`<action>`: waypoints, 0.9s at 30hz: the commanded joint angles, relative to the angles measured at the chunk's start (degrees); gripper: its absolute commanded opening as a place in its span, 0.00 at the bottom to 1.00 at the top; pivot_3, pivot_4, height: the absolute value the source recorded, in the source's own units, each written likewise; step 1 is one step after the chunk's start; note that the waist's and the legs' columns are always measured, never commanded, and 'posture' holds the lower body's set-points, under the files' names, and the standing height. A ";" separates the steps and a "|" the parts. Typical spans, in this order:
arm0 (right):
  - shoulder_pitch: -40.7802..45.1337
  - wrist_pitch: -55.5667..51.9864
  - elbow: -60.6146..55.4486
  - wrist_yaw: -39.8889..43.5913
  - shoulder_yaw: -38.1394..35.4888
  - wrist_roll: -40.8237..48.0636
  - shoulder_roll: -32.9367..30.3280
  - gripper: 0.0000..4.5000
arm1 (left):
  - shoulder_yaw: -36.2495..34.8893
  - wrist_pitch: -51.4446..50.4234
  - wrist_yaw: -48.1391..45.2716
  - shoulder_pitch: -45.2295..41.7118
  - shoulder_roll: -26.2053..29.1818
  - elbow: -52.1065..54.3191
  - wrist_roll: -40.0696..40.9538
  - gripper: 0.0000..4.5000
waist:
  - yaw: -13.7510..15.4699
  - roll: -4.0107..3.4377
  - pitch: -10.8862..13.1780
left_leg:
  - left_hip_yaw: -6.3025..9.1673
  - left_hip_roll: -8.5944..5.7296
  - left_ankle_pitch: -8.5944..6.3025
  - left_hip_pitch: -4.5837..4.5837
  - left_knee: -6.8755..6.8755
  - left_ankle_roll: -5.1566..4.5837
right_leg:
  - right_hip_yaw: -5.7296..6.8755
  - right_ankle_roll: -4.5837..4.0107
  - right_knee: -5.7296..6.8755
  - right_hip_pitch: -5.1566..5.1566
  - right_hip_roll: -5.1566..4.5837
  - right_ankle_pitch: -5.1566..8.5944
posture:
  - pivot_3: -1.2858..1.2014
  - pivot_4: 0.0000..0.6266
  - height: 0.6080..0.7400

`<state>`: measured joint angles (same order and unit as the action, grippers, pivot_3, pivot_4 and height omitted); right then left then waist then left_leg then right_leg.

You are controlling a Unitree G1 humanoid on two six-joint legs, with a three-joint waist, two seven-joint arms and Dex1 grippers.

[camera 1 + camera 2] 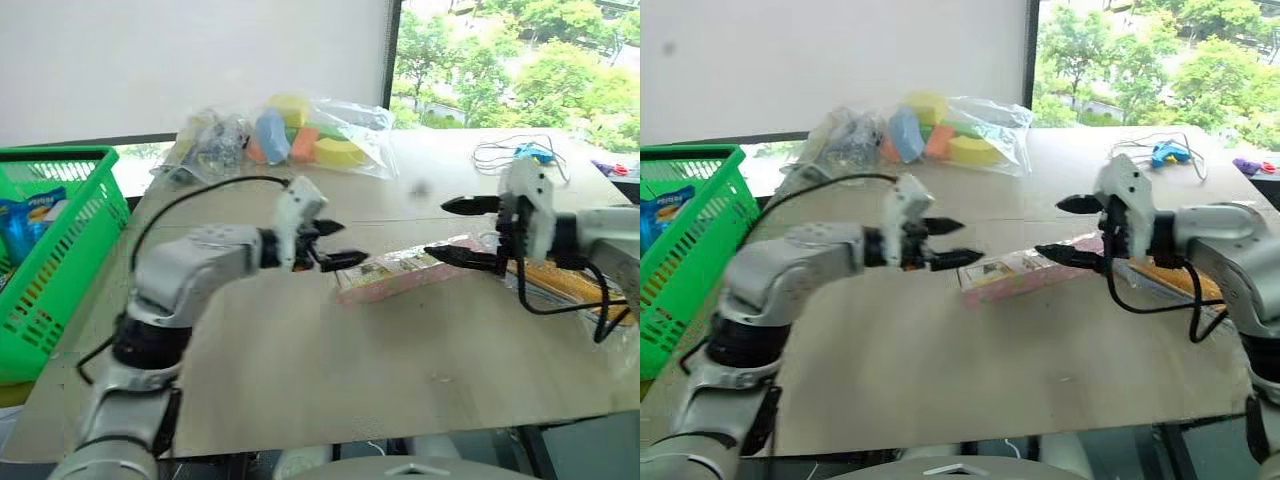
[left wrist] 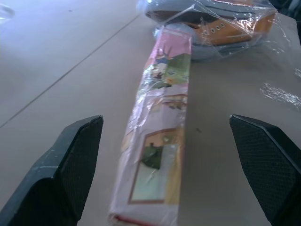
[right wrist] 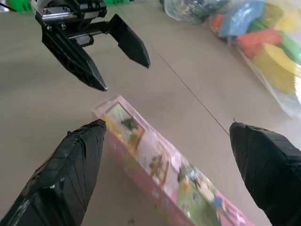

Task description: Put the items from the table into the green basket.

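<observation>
The long pink rectangular box (image 1: 392, 276) lies flat on the light-beige wooden tabletop (image 1: 300, 370) at mid-frame in the left eye view, between the two grippers; the left gripper (image 1: 333, 245) has its fingers apart at the box's left end, holding nothing; the right gripper (image 1: 462, 230) (jaws spread wide, empty) hangs at the other end; the bright green plastic basket (image 1: 60, 260) stands at far left.
</observation>
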<state>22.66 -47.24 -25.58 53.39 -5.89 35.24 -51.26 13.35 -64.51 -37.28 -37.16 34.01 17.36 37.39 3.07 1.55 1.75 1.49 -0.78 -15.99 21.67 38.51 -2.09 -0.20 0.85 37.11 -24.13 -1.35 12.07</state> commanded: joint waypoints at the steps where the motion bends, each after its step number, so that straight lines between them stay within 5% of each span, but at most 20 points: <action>1: -3.63 -1.19 -4.05 -1.52 -6.66 1.44 -2.10 1.00 | 7.67 -3.60 0.90 -6.87 -2.86 -4.15 -4.49 0.98 | -0.50 -0.36 0.22 | 0.00 0.01 0.00 -0.24 0.00 0.00 | 0.02 -0.04 -0.08 0.32 0.20 0.06 | 0.50 0.00 1.00; 5: -9.09 -3.13 -8.27 -3.57 -11.24 3.64 -2.62 1.00 | 16.31 -0.59 1.73 -14.20 -8.38 -18.37 -13.32 0.98 | -2.20 -0.55 0.26 | -0.21 -0.09 0.00 -1.06 -0.01 0.00 | -0.06 0.12 -0.26 1.01 0.47 0.41 | 0.49 0.00 1.00; 14: -18.39 -4.34 -12.76 -4.77 -16.74 5.92 -4.21 1.00 | 26.27 10.62 -4.25 -18.00 -17.38 -41.97 -26.18 0.98 | -5.55 -0.59 0.29 | -0.82 0.00 -0.18 -0.98 -0.14 -0.28 | -1.06 0.37 -0.25 0.70 0.55 0.30 | 0.47 0.00 1.00; 16: -20.08 -3.54 -12.67 -4.48 -17.26 5.51 -4.65 1.00 | 26.43 12.97 -5.41 -17.05 -17.78 -43.78 -27.88 0.86 | -5.55 -0.59 0.29 | -0.89 0.04 -0.21 -0.95 -0.15 -0.32 | -1.12 0.39 -0.25 0.63 0.53 0.31 | 0.47 0.00 1.00; 22: -20.28 -2.15 -13.00 -5.90 -16.20 6.50 -3.13 1.00 | 18.10 12.58 -6.63 -13.36 -15.92 -35.54 -26.81 0.35 | -5.53 -0.73 0.14 | -1.22 0.00 -0.25 -1.05 -0.12 -0.40 | -1.41 0.57 -0.26 0.67 0.41 0.50 | 0.47 0.00 1.00; 27: -16.87 1.83 -10.47 -6.24 -10.28 4.79 0.69 1.00 | 0.64 6.28 -4.86 -9.32 -8.93 -21.18 -21.25 0.35 | -6.53 -0.63 0.28 | -1.32 0.09 -0.25 -1.00 -0.07 -0.39 | -1.54 0.85 -0.18 0.50 0.49 0.32 | 0.49 0.00 1.00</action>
<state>4.08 -47.75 -36.40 47.35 -17.46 40.67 -51.09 21.10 -57.17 -43.31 -45.33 23.00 -9.24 14.84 -3.46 0.92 2.03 0.20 -0.65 -16.24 20.69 38.42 -2.48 -1.74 1.72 36.96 -23.69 -0.83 12.38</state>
